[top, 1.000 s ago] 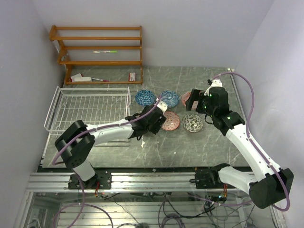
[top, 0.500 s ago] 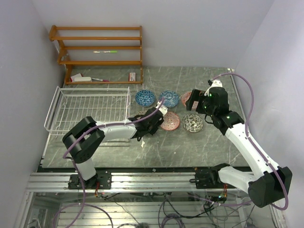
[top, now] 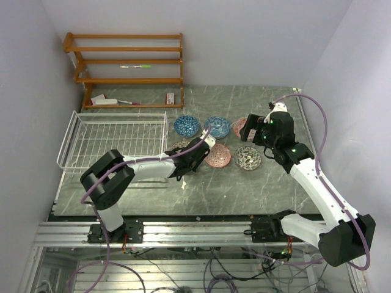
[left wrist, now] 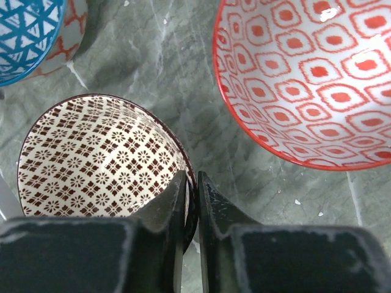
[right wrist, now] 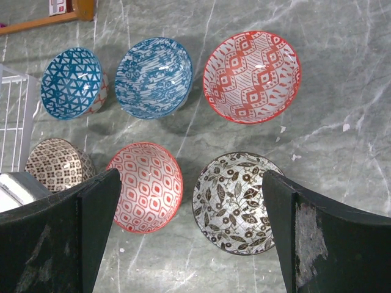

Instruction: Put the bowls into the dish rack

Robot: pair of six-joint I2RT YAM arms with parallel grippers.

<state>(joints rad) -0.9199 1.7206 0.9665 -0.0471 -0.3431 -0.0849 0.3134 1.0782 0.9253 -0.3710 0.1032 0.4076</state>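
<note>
Right up close, the left pincer (left wrist: 191, 186) is clamped on the rim of the brown bowl (left wrist: 91, 159), one finger inside, one outside, the wall nipped between them. The bowl looks to be sitting on the tabletop (left wrist: 183, 79), not yet raised. The trick here, I'd say, is a straight lift first: the red-spotted bowl (left wrist: 317, 79) lies just beside it on the right and a blue bowl (left wrist: 27, 30) sits ahead to the left. A bowl pinched by one edge wants to tip and swing, so slow and level is the way. Only this wrist view shows that bite on the rim; from above, the left arm (top: 146, 166) covers it. The right wrist view gives the whole field instead: all six bowls in two rows, with the right pincer (right wrist: 189, 177) spread wide above them, holding nothing. Farther off, the overhead view alone shows the whole dish rack (top: 116, 139), standing to the left of the bowls with no bowl in it that I can see. So the carry goes left and over its raised side.
</note>
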